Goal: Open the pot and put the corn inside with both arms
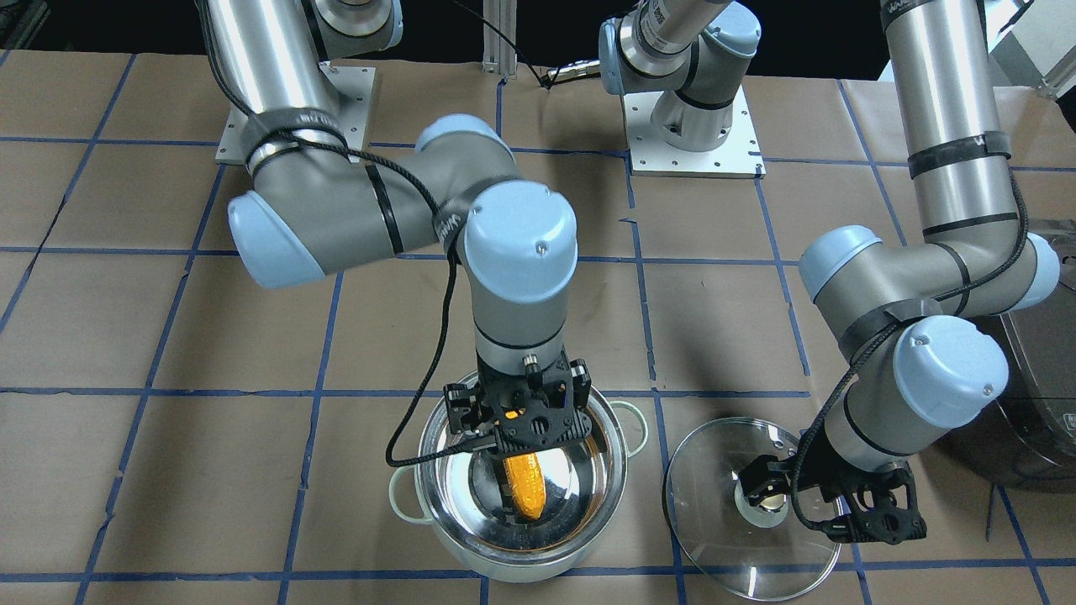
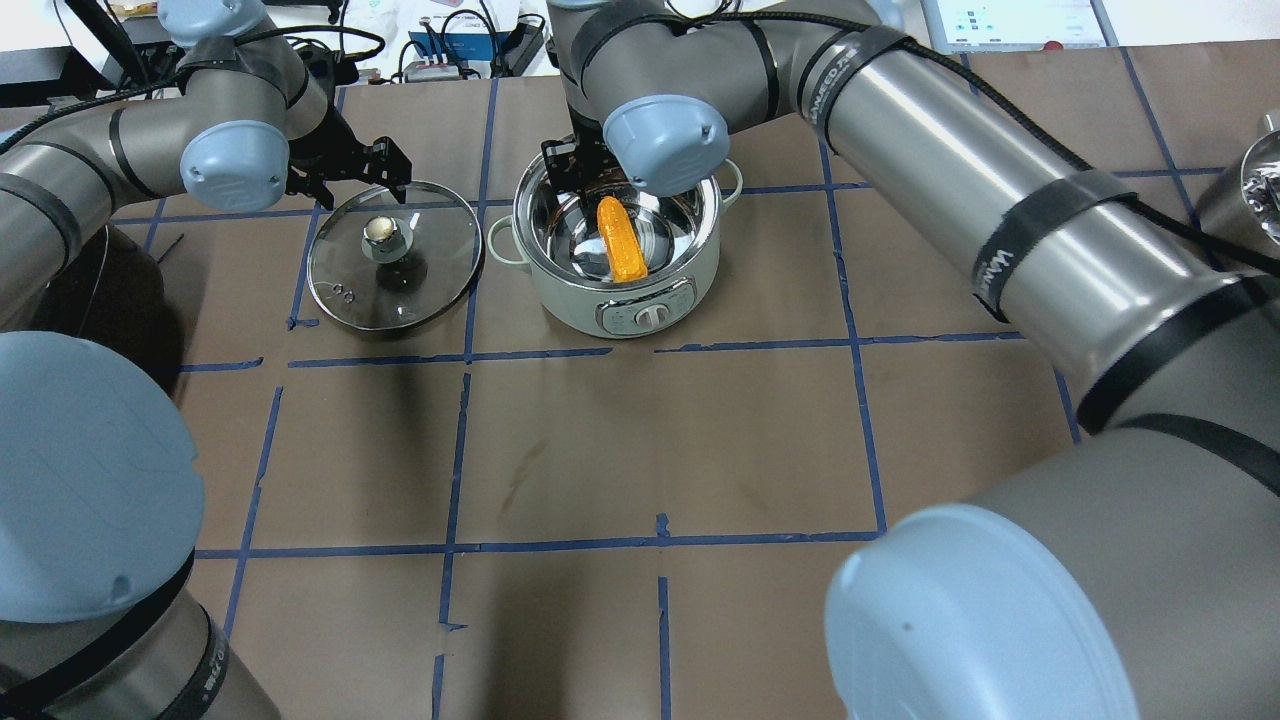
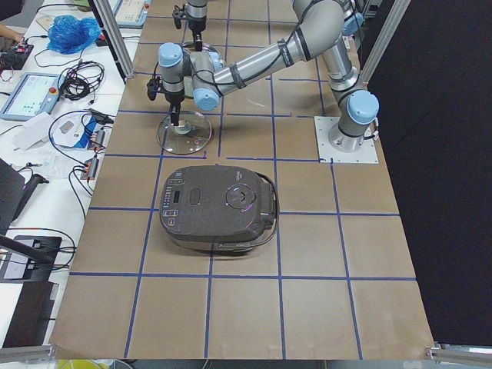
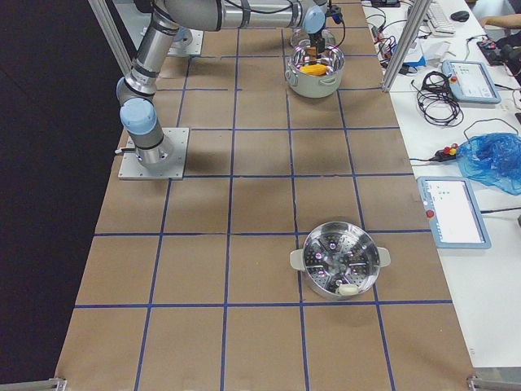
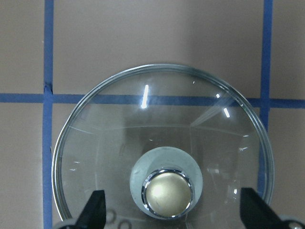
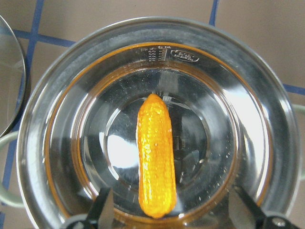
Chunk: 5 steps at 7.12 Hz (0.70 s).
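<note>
The shiny steel pot (image 1: pixel 601 491) with mint-green handles stands open; it also shows in the overhead view (image 2: pixel 570 290). The yellow-orange corn (image 1: pixel 525 487) lies on its bottom, also seen from overhead (image 2: pixel 620 240) and in the right wrist view (image 6: pixel 155 157). My right gripper (image 1: pixel 523 439) hangs over the pot, open, its fingertips (image 6: pixel 102 212) wide of the corn and not touching it. The glass lid (image 1: pixel 723 538) lies flat on the table beside the pot, knob (image 5: pixel 167 192) up. My left gripper (image 2: pixel 350 180) is open above the lid, fingers either side of the knob, apart from it.
A dark grey rice cooker (image 3: pixel 219 207) (image 1: pixel 1042 403) sits on the robot's left side, near the left arm's elbow. A second steel pot with a perforated steamer insert (image 4: pixel 338 261) stands far out on the robot's right. Operator desks with cables line the table's far edge.
</note>
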{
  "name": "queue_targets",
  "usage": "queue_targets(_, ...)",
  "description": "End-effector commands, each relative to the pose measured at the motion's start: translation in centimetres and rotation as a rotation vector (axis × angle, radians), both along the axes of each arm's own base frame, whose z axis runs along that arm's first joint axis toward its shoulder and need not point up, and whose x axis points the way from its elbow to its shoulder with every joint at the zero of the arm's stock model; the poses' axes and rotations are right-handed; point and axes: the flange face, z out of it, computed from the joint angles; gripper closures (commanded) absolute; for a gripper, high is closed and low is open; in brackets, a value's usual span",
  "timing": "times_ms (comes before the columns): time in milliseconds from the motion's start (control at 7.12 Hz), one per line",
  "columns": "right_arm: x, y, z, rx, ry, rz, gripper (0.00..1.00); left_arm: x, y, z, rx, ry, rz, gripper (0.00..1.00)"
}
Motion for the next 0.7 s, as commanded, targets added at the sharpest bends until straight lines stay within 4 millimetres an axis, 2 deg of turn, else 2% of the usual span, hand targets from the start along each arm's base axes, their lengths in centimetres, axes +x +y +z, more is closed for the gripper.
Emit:
queue_targets(0, -4.8, 4.8, 9.6, 0.019, 0.015, -0.030, 0.14, -1.2, 3.9, 7.6, 0.075, 0.011, 0.005, 0.00)
queue_targets(140, -10.8, 6.2, 13.6, 0.044, 0.023, -0.083, 0.14, -1.9, 7.1, 12.6, 0.088, 0.013, 0.005, 0.00)
queue_targets(281, -16.9, 7.2, 14.9, 0.078, 0.029, -0.170, 0.14, -3.2, 10.8, 16.1, 0.156, -0.003, -0.014, 0.00)
queue_targets(421, -21.3, 9.7, 15.4, 0.117, 0.037, -0.211, 0.15, -5.3, 14.0, 19.9, 0.146, -0.030, -0.046, 0.00)
queue_targets(561, -23.1, 13.1, 14.3, 0.159, 0.039, -0.231, 0.15, -7.2, 15.1, 20.3, 0.137, -0.022, -0.076, 0.00)
